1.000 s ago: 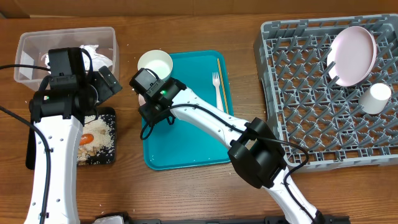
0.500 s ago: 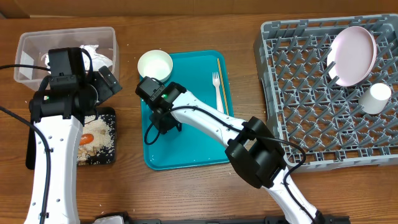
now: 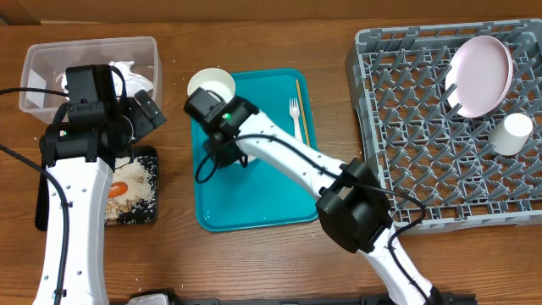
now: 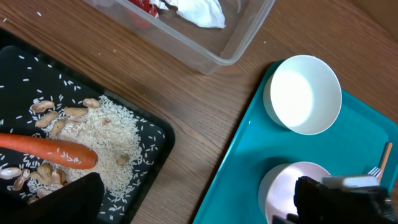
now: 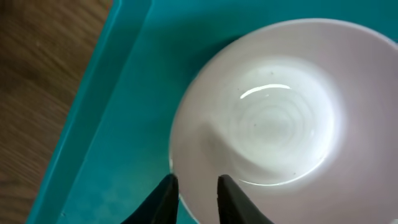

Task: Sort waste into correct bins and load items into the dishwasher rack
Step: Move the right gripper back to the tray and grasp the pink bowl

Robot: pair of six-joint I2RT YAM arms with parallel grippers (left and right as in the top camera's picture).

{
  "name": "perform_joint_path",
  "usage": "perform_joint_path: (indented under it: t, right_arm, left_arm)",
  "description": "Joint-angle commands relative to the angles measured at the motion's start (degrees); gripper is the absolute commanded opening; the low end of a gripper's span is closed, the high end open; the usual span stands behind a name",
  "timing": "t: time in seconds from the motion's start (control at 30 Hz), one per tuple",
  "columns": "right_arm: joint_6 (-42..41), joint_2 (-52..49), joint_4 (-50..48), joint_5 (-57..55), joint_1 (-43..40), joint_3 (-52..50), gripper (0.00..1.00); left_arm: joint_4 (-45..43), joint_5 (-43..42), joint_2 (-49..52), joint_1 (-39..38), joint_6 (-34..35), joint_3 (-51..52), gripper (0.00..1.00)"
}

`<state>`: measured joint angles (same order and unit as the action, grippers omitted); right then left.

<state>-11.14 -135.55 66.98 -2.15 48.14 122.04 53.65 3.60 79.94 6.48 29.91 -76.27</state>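
Note:
My right gripper point(image 5: 198, 196) point(image 3: 224, 140) hangs over the teal tray point(image 3: 262, 191) and is part open around the near rim of a small white bowl point(image 5: 273, 124), one finger outside and one inside. That bowl also shows in the left wrist view point(image 4: 280, 186). A second white bowl point(image 3: 211, 87) stands upright at the tray's top left corner. A white fork point(image 3: 295, 114) lies on the tray. My left gripper point(image 3: 148, 114) is open and empty above the black tray point(image 4: 18, 74), which holds an orange carrot point(image 4: 50, 151), nuts and rice. The pink plate point(image 3: 481, 74) and white cup point(image 3: 511, 133) are in the grey rack point(image 3: 423, 127).
The clear tub point(image 3: 42, 68) at the back left holds white crumpled waste and something red. A thin wooden stick point(image 3: 300, 106) lies beside the fork. The rack fills the right side of the table.
My right gripper swung right and toward the front over the teal tray, then drew back a little. The second bowl is still in view. The left arm is still.

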Motion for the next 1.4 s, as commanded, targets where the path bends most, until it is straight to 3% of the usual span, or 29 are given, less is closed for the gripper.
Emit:
perform_joint_path:
  t: [0.0,0.1,0.23,0.37,0.7,1.07,1.13,1.37]
  right_arm:
    - [-1.0,-0.1,1.3,3.5,-2.5,1.6,0.23]
    - [-0.7,-0.1,2.2,5.3,-3.0,1.6,0.24]
    - [-0.6,-0.1,1.2,5.6,-2.5,-0.1,0.33]
    - [4.8,-0.1,-0.9,12.3,-1.6,-1.8,0.41]
    - [5.6,-0.2,-2.5,12.3,-1.5,-3.8,0.41]
    - [3.4,-0.2,-5.0,10.1,-1.7,-5.7,0.26]
    - [3.1,-0.2,-3.6,10.1,-2.1,-3.9,0.18]
    - [0.2,1.1,-0.3,10.2,-3.5,-0.2,0.04]
  left_arm:
    - [0.0,-0.2,0.1,0.2,0.5,-0.4,1.0]
    - [-0.1,-0.2,0.1,0.2,0.5,-0.4,1.0]
    - [-0.1,-0.2,0.1,0.2,0.5,-0.4,1.0]
    - [0.0,-0.2,0.1,0.2,0.5,-0.4,1.0]
    - [-0.1,-0.2,0.1,0.2,0.5,-0.4,1.0]
    - [-0.1,-0.2,0.1,0.2,0.5,-0.4,1.0]
    - [0.0,-0.2,0.1,0.2,0.5,-0.4,1.0]
    - [-0.1,-0.2,0.1,0.2,0.5,-0.4,1.0]
